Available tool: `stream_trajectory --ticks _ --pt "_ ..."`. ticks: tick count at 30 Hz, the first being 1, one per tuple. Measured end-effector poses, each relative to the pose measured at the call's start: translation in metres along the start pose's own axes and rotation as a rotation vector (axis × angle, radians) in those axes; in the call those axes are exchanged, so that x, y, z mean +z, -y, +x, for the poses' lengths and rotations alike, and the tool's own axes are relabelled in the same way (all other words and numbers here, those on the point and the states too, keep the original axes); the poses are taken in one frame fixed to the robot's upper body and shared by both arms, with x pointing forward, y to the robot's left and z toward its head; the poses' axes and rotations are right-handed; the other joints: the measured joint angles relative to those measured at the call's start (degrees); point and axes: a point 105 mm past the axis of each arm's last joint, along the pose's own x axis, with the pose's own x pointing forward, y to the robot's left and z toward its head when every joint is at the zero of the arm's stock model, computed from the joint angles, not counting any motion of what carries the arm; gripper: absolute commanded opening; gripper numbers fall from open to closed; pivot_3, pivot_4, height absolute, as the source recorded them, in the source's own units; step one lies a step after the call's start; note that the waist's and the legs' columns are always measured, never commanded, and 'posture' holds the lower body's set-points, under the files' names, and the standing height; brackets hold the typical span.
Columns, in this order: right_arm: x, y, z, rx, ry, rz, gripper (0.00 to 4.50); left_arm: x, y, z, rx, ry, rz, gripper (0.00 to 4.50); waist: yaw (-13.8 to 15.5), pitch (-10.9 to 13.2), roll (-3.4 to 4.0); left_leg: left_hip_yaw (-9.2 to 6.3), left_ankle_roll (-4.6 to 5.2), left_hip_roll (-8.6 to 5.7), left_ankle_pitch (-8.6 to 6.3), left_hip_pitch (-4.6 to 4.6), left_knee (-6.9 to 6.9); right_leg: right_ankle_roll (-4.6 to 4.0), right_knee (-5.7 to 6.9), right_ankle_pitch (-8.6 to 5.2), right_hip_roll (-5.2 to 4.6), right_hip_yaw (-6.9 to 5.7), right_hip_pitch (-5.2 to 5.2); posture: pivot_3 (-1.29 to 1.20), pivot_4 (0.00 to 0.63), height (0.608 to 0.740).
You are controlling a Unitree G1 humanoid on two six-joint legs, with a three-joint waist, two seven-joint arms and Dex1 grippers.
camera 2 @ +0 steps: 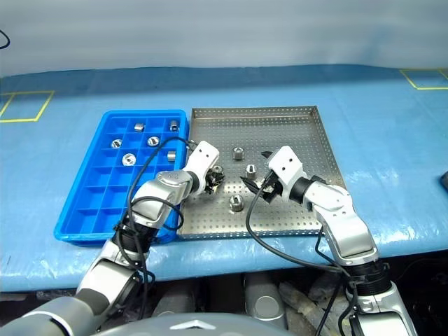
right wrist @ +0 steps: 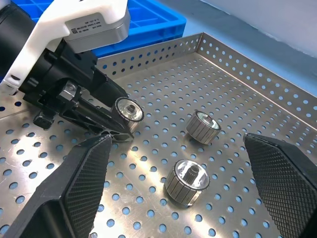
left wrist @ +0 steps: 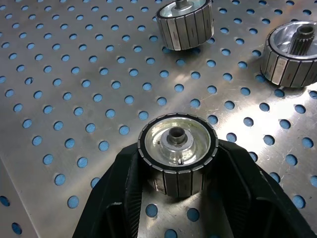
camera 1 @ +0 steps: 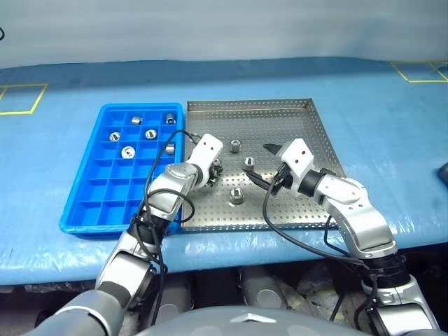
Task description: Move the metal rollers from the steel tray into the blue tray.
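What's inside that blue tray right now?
The blue tray holds six metal rollers, each in its own compartment near the far end. The left arm covers part of its near right corner.

Blue tray [camera 1: 84, 203] lies left of, touching, steel tray [camera 1: 308, 112].

Before you, a wrinkled blue sheet [camera 1: 392, 126] covers the whole worktable, its front edge catching a glossy light at 6 o'clock. At 9 o'clock, a square outline of yellow tape [camera 1: 24, 85] is marked on the sheet and runs off the frame. A second yellow tape outline [camera 1: 400, 72] sits at 2 o'clock, also cut by the edge. At 3 o'clock you can see part of a dark object [camera 1: 443, 173] lying on the sheet, too little of it to identify. Beyond the table, at 12 o'clock, stretches a pale grey backdrop [camera 1: 210, 28].
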Motion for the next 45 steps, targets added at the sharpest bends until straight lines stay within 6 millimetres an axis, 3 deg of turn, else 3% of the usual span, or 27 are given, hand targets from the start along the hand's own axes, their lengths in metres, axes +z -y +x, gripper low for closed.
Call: stream_trajectory --ticks 5,8,10,19,26,33,37,41,45 --pt "0.0 0.0 0.0 0.001 0.001 0.0 4.5 0.022 -0.001 -0.011 0.008 0.129 -0.02 2.27 0.1 0.0 0.0 0.0 0.0 0.0 0.0 -0.09 0.0 0.0 0.02 0.0 -0.02 0.01 -0.1 -0.17 0.15 0.74" --pt "0.001 -0.001 0.001 0.005 0.002 -0.001 4.5 0.044 -0.01 -0.031 0.041 0.244 -0.017 2.27 0.0 0.0 0.0 0.02 -0.01 0.02 0.0 -0.14 -0.02 -0.01 0.04 0.01 -0.01 0.04 -0.17 -0.17 0.15 0.74" --pt "0.0 -0.003 0.001 0.021 0.002 0.0 4.5 0.047 -0.02 -0.046 0.081 0.283 -0.004 2.27 0.0 0.0 0.0 0.05 -0.01 0.05 0.0 -0.13 -0.05 -0.01 0.05 0.01 0.03 0.09 -0.21 -0.16 0.15 0.74" --pt "0.008 -0.023 0.002 0.169 0.049 0.042 4.5 -0.004 -0.091 -0.113 0.389 0.156 -0.038 2.27 0.5 0.0 -0.02 0.02 -0.01 0.04 0.0 -0.15 -0.03 -0.01 0.05 0.0 0.0 0.02 -0.24 -0.11 0.15 0.74" --pt "0.021 -0.036 0.005 0.259 0.109 0.063 4.5 -0.014 -0.117 -0.146 0.581 0.167 -0.114 2.27 2.5 0.0 -0.04 -0.05 -0.05 0.03 0.01 -0.16 -0.03 -0.03 0.05 0.01 -0.06 -0.06 -0.23 -0.07 0.15 0.74" --pt "0.026 -0.034 0.008 0.255 0.118 0.042 4.5 -0.018 -0.111 -0.14 0.561 0.169 -0.144 2.27 3.7 0.0 -0.04 -0.09 -0.07 0.02 0.02 -0.22 -0.03 -0.1 0.04 0.02 -0.12 -0.13 -0.25 -0.09 0.15 0.74" --pt "0.023 -0.026 0.012 0.176 0.108 0.046 4.5 -0.008 -0.101 -0.135 0.495 0.235 -0.129 2.27 3.7 0.0 -0.05 -0.09 -0.11 0.04 0.04 -0.23 -0.04 -0.28 0.04 0.13 -0.18 -0.13 -0.28 -0.1 0.15 0.74" --pt "0.008 -0.021 0.018 0.112 0.039 0.073 4.5 0.012 -0.064 -0.13 0.268 0.379 -0.054 2.27 3.6 0.0 -0.04 -0.04 -0.12 0.04 0.04 -0.3 -0.07 -0.39 0.05 0.16 -0.2 -0.09 -0.39 -0.1 0.15 0.74" --pt "0.004 -0.031 0.016 0.148 0.01 0.091 4.5 0.014 -0.025 -0.13 0.033 0.44 0.031 2.27 3.3 0.0 -0.04 -0.06 -0.13 0.07 0.04 -0.3 -0.1 -0.47 0.06 0.09 -0.18 -0.13 -0.39 -0.11 0.15 0.74"
